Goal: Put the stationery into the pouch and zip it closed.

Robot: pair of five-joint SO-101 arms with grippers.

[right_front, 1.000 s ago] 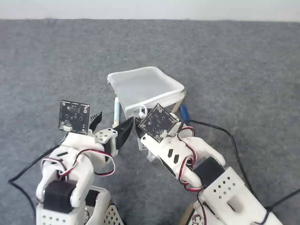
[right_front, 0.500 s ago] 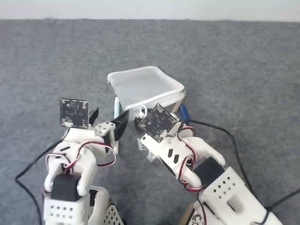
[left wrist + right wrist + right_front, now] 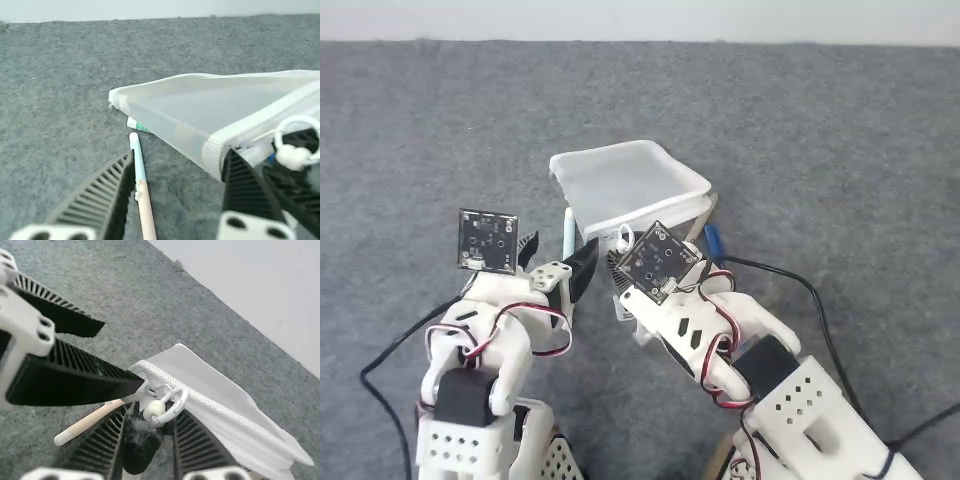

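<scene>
High view: the pen (image 3: 568,235) is lying mid-frame, left of the pouch (image 3: 625,185), pointing up-frame, just ahead of the spread left gripper (image 3: 558,262); the right gripper (image 3: 150,421) is pinching the pouch's zipper end.

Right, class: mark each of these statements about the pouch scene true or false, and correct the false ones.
1. The pen lies on the carpet, outside the pouch. True.
2. The left end effector is shut on the pen. False: it is open, and the pen lies loose on the carpet.
3. The zip pull on the pouch has a ring and a bead. True.
4. The carpet is red. False: it is grey.
</scene>
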